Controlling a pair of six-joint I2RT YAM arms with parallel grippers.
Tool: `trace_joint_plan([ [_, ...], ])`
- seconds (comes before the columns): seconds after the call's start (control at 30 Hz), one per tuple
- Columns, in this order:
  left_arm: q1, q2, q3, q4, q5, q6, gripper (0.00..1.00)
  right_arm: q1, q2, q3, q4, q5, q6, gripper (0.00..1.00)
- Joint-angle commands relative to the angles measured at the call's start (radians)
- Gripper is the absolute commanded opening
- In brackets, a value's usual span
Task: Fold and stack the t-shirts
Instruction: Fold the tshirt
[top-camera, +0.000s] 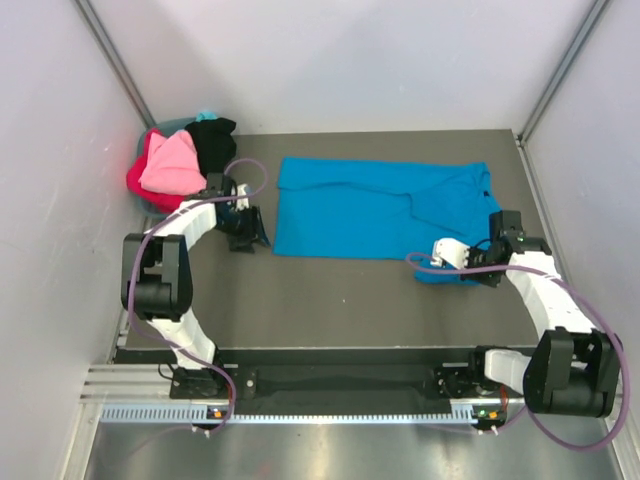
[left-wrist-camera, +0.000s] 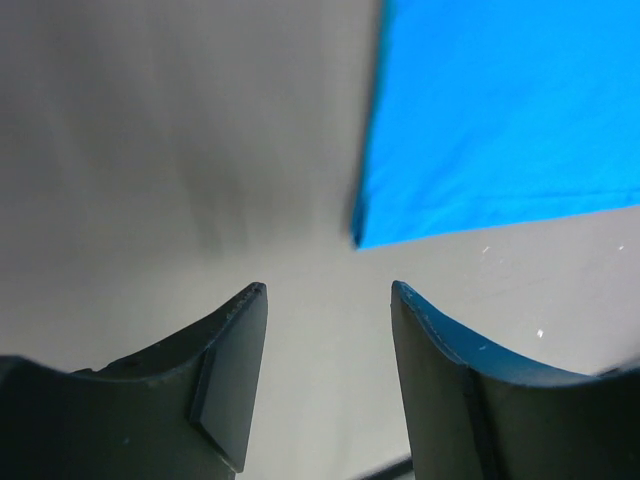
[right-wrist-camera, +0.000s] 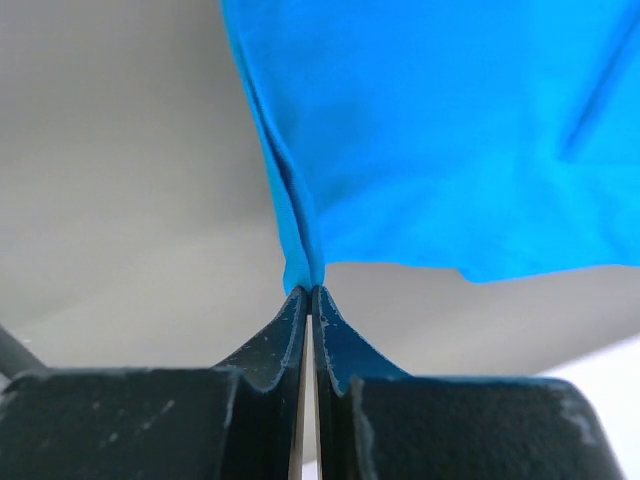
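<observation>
Left tool low over table, fingers apart. Right tool pinched tight on blue t-shirt edge.

A dark grey worktop fills the middle of the overhead view, matte and flat. Pale walls close it in on the left, back and right, with slanted metal struts at the far corners. A teal basket sits in the far left corner, mostly hidden. A slotted aluminium rail runs along the near edge.
</observation>
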Motion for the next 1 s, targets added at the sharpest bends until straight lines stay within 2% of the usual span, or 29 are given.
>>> trace_joint_plan([
  [0.0,0.026,-0.036,-0.065,-0.006,0.097,-0.131,0.58,-0.008,-0.033,0.071,-0.045,-0.039,0.043,0.00],
  [0.13,0.028,-0.004,-0.088,0.041,0.127,-0.165,0.58,-0.005,-0.013,0.088,-0.038,-0.034,0.077,0.00],
  [0.47,0.029,0.124,0.002,0.092,0.169,-0.192,0.56,-0.005,-0.004,0.107,-0.030,-0.025,0.114,0.00],
  [0.7,0.029,0.164,0.036,0.094,0.150,-0.166,0.51,-0.005,-0.005,0.097,-0.009,-0.031,0.143,0.00],
  [0.87,0.028,0.170,0.013,0.103,0.161,-0.159,0.40,-0.005,-0.002,0.088,0.005,-0.034,0.152,0.00],
  [0.97,0.028,0.171,0.008,0.101,0.169,-0.151,0.38,-0.004,0.002,0.090,0.013,-0.034,0.158,0.00],
])
